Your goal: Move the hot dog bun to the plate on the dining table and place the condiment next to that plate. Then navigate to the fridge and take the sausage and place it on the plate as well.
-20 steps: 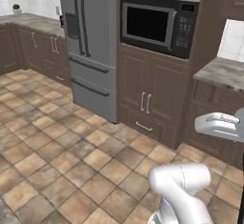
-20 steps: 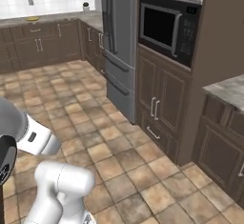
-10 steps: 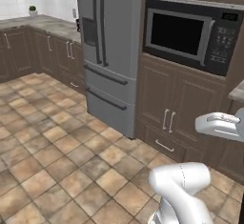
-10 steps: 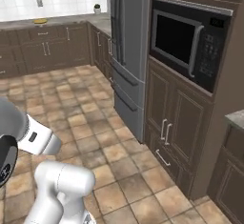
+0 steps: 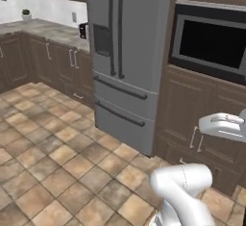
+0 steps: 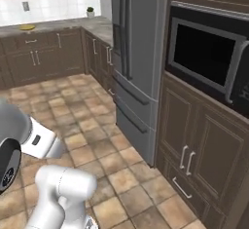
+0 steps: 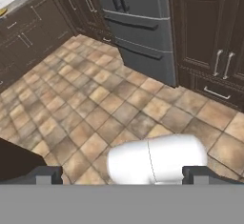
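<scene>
The fridge (image 5: 127, 61) stands shut ahead of you, a tall grey double-door unit with two long dark vertical handles (image 5: 115, 28) meeting at its centre and two drawer fronts below, each with a horizontal bar. In the right base view the fridge (image 6: 138, 62) sits just left of a built-in microwave (image 6: 206, 60) set in dark brown cabinets; in the hand view the fridge (image 7: 140, 23) fills the upper middle, its lower drawers facing a tiled floor (image 7: 86, 108).

Your gripper (image 7: 121, 175) hangs empty with its jaws spread wide, the two dark fingertips (image 7: 45, 174) far apart at the bottom of the hand view, looking down at the floor and the fridge's base. The sausage is presumably behind those closed doors; nothing of it can be seen.

The step in hand appears to be the approach to the fridge. Bring the base square to the doors and stop with room for a door to swing past the arm. Choose one handle and line the open jaws across it, then pull along the door's arc rather than straight back. To the left, a marble-topped counter (image 5: 45, 30) with brown cabinets runs along the wall, carrying a small potted plant (image 5: 26, 14); keep the arm's elbow away from the cabinets on the microwave side.
</scene>
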### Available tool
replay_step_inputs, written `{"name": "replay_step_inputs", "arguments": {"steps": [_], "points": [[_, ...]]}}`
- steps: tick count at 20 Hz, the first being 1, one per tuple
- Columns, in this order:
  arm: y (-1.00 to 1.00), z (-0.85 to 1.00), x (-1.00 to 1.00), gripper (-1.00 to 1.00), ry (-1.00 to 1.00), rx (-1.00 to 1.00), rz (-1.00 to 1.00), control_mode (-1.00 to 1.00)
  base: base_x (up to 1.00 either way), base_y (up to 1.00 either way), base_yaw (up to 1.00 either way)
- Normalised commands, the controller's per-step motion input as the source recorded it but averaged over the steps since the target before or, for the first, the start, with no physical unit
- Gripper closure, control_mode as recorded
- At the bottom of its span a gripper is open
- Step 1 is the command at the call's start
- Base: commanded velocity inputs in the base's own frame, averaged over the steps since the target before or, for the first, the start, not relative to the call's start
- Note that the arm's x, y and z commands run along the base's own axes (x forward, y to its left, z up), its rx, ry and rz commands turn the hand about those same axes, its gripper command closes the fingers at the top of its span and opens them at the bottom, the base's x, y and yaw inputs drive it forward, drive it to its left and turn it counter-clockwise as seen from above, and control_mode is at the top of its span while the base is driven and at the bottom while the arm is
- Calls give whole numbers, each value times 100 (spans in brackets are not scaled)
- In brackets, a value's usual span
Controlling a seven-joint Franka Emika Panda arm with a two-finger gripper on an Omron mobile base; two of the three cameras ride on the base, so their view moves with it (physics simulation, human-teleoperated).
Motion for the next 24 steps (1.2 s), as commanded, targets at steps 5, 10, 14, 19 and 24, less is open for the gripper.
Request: {"name": "replay_step_inputs", "arguments": {"steps": [5, 10, 14, 19, 24], "points": [[0, 0, 0, -100, 0, 0, 0, 100, 96, 81, -39], [0, 0, 0, -100, 0, 0, 0, 100, 84, 86, -44], [0, 0, 0, -100, 0, 0, 0, 100, 76, 85, -41], [0, 0, 0, -100, 0, 0, 0, 100, 68, 93, -41], [0, 0, 0, -100, 0, 0, 0, 100, 61, 84, -41]]}}
